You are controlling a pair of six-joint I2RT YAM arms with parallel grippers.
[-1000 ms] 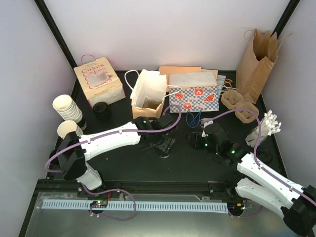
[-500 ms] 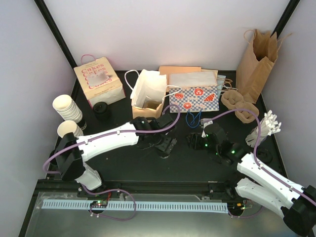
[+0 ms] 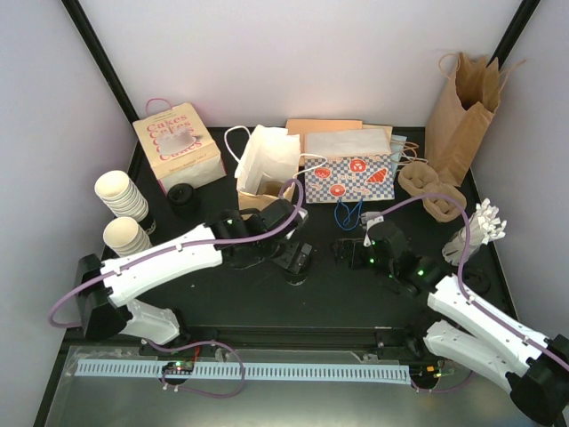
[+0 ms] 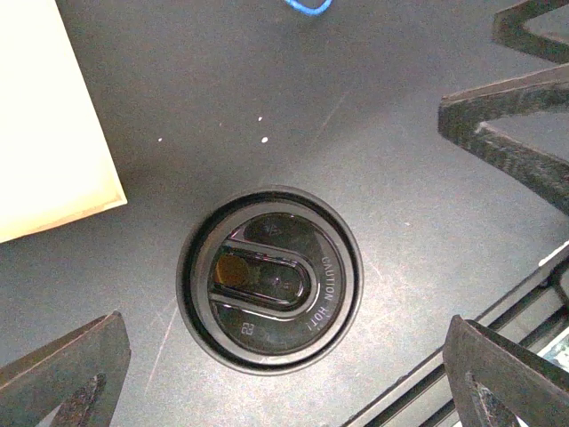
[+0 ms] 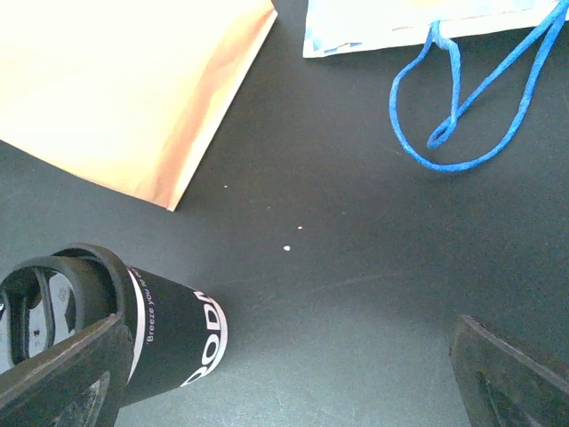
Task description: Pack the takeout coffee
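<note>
The takeout coffee (image 4: 269, 278) is a black cup with white lettering and a black "caution hot" lid, standing upright on the dark table. In the left wrist view I look straight down on its lid. My left gripper (image 4: 289, 360) hangs open above it, with a finger on each side of the lid and neither one touching it. From overhead, the cup (image 3: 298, 269) sits under the left gripper (image 3: 293, 255). My right gripper (image 3: 349, 253) is open just to its right. In the right wrist view the cup (image 5: 173, 342) stands at the lower left, beside the right gripper (image 5: 289, 378), whose gap holds nothing.
Behind the cup stand a tan bag (image 3: 265, 169) lined with white paper and a checkered bag (image 3: 348, 173) with blue handles (image 5: 462, 98). A Cakes box (image 3: 176, 147), stacked cream cups (image 3: 120, 196) and a loose black lid (image 3: 182, 197) are at the left. A brown bag (image 3: 462, 107) and a cup carrier (image 3: 431, 189) are at the right.
Both grippers have opened wide. The left arm's elbow and shoulder have swung left and towards the near edge, while its gripper stays over the cup. The cup has not moved.
</note>
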